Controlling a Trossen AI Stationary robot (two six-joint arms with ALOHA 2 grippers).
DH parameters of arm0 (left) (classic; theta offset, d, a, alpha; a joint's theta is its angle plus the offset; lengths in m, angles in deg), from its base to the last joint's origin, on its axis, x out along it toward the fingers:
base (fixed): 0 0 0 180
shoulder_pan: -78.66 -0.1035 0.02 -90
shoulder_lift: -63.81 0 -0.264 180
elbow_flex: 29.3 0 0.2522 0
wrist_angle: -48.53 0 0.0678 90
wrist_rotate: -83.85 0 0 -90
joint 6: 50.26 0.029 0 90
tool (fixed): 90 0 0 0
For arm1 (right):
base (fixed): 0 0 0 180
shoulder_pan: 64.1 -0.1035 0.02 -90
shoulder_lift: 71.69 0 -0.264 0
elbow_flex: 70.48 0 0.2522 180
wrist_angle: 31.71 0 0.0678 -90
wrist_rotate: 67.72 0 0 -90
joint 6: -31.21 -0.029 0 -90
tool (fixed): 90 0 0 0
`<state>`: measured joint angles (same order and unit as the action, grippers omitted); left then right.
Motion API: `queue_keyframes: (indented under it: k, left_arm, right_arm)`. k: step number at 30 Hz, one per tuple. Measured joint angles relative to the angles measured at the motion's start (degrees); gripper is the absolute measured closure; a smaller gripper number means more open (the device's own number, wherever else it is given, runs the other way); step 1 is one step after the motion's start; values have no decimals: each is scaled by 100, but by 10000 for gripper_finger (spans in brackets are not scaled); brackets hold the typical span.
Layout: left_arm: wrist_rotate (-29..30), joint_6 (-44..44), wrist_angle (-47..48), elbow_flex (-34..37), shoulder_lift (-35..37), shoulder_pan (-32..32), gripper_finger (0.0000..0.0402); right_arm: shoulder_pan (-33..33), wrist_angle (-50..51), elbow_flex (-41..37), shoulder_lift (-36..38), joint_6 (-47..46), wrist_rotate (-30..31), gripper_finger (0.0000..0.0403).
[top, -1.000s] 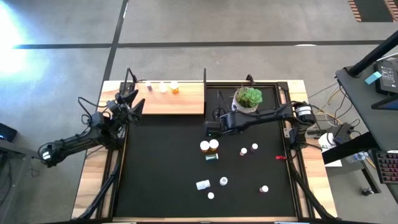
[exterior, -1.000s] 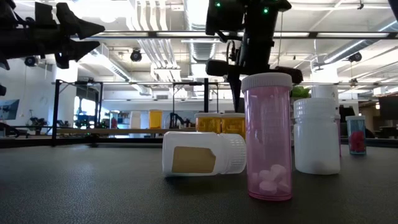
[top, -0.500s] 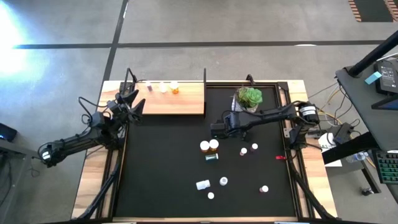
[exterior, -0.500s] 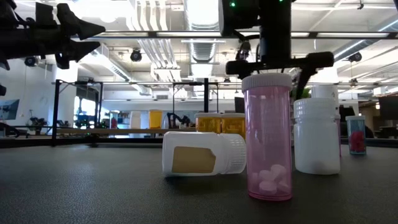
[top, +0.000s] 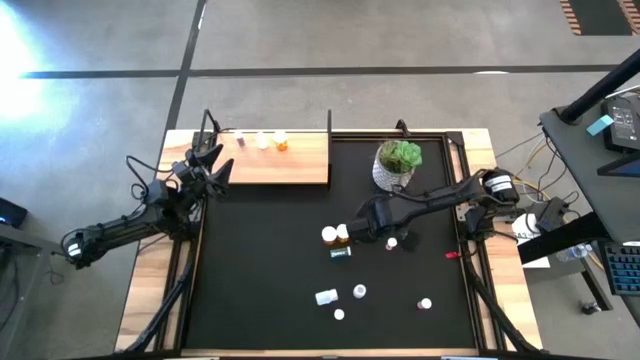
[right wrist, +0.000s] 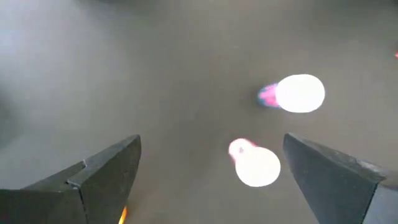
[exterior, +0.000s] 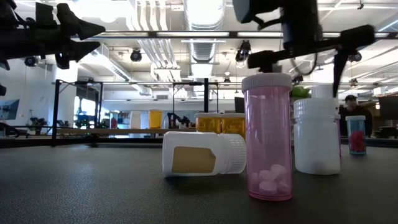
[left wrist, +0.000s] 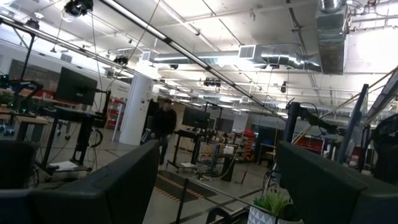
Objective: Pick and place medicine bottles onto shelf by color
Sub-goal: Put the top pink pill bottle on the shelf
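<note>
Three medicine bottles [top: 262, 141] stand on the far edge of the light-wood shelf [top: 280, 165]. Several more stand or lie on the black mat: a white-capped and an orange pair [top: 336, 236], two small pink ones [top: 400, 241], and others near the front [top: 340, 297]. My right gripper [top: 365, 233] hovers open above the mat between the orange pair and the pink ones, pointing down. Its wrist view shows both pink bottles [right wrist: 300, 93] [right wrist: 255, 165] below its spread fingers [right wrist: 211, 149]. My left gripper [top: 215, 166] waits open at the shelf's left end.
A white pot with a green plant [top: 398, 162] stands at the mat's far right. A small red object [top: 450, 253] lies near the mat's right edge. In the low view a tall pink bottle [exterior: 268, 137], a lying white bottle [exterior: 202, 153] and an upright white bottle [exterior: 317, 134] stand close.
My right gripper has gone from beside the shelf's right end toward the table's near edge and a little right, ending over the mat beside the orange pair and the two pink bottles. It has stayed open. No bottle has moved.
</note>
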<state>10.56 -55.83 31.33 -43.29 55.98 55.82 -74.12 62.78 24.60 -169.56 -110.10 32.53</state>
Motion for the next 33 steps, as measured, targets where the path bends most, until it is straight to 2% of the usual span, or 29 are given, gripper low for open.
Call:
queue_keyframes:
  k: [13,18,33]
  left_arm:
    - [0,1,-2,0,0,1,96]
    - [0,0,-2,-2,0,0,96]
    - [0,-1,-2,-2,0,1,96]
  right_arm:
    - [-474,-142,-217,-61,-872,-358,18]
    - [-474,-706,-617,-63,-868,-374,18]
    - [-461,-1271,-1114,-67,-871,-381,19]
